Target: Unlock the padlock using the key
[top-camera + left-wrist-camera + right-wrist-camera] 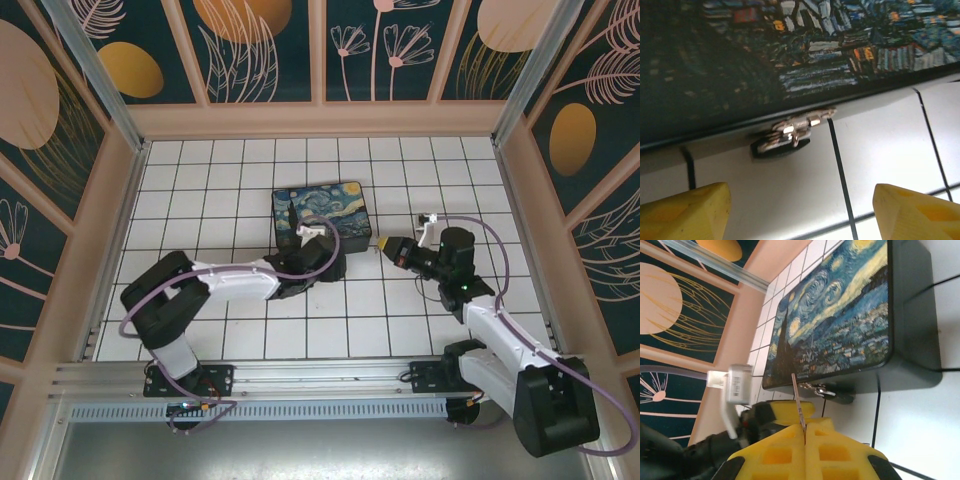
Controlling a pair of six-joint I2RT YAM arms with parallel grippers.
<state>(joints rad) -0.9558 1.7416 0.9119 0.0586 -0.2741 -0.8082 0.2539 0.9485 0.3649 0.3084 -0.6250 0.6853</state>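
My left jaws stand wide; the padlock [789,136] hangs just ahead of them from the clasp on the painted box [740,55]. My right jaws pinch the key [798,402].

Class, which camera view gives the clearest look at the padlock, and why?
The left wrist view: the padlock hangs close and central, on the front of the painted box. The right wrist view shows it smaller, on the box's clasp beyond the key.
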